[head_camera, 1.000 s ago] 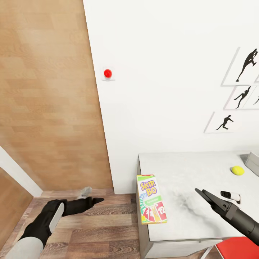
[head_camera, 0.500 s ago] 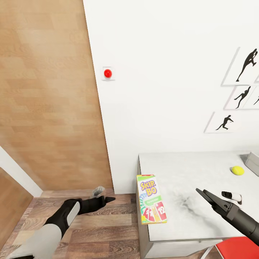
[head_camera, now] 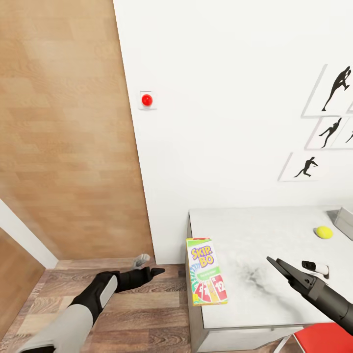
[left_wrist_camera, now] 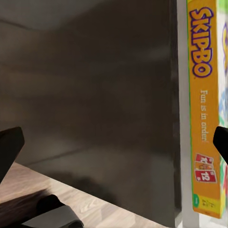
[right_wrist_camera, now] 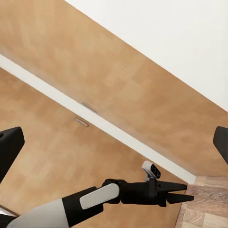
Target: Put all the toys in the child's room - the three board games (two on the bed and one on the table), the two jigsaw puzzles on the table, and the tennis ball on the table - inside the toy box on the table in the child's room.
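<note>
The SKIP-BO board game (head_camera: pixel 206 271) lies flat at the left edge of the pale grey table (head_camera: pixel 264 230). In the left wrist view its orange side (left_wrist_camera: pixel 202 109) stands just past the table's dark side panel. My left gripper (head_camera: pixel 158 270) hovers open over the floor, left of the table and a short way from the box. My right gripper (head_camera: pixel 272 262) is open above the table's middle, empty. The tennis ball (head_camera: pixel 323 232) rests far right on the table. Beside the ball shows a corner of the grey toy box (head_camera: pixel 345 215). The right wrist view looks across at my left gripper (right_wrist_camera: pixel 183 192).
Wooden doors fill the left, with wood-plank floor (head_camera: pixel 142 318) below it. A red button (head_camera: pixel 146 100) and silhouette pictures (head_camera: pixel 314 166) hang on the white wall. A red seat (head_camera: pixel 318 338) sits at the table's near right corner.
My left arm has reached right, bringing its gripper closer to the table's edge and the SKIP-BO box. The right arm has barely shifted.
</note>
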Controlling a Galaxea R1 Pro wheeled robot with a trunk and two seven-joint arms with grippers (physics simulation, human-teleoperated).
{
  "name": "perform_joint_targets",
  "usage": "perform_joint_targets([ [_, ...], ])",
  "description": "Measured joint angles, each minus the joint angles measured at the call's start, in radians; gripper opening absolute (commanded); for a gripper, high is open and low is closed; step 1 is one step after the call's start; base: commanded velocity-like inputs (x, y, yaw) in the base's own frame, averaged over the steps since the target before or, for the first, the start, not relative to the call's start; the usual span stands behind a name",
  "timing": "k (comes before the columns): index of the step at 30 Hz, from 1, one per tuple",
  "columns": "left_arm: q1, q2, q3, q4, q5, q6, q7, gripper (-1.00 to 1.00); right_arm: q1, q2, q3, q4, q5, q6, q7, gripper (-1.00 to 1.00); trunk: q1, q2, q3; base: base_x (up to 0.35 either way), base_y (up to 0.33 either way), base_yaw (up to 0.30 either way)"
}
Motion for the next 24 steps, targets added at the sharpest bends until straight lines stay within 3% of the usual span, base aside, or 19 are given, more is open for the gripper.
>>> perform_joint_targets([
  [24,0.0,-0.029,-0.005,0.002,0.001,-0.009,-0.011,1.0,0.0,0.002,0.007,0.001,0.007,-0.008,-0.003,1.0,0.0,0.0,0.0,0.0,0.0,0.0],
])
